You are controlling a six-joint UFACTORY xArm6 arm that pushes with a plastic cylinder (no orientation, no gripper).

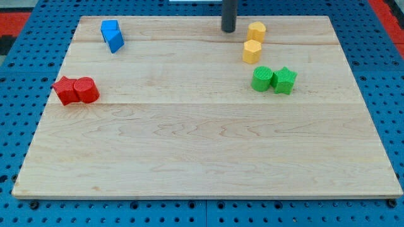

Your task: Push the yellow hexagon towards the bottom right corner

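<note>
The yellow hexagon (252,52) stands on the wooden board (208,139) at the upper right of the view. A second yellow block (256,31), rounder in shape, stands just above it, touching it. My tip (228,29) is the lower end of the dark rod near the view's top edge. It is to the left of the rounder yellow block and up and left of the yellow hexagon, touching neither.
A green cylinder (262,79) and a green star (285,80) stand side by side below the hexagon. Two blue blocks (112,34) sit at the upper left. A red star (64,89) and a red cylinder (86,90) sit at the left.
</note>
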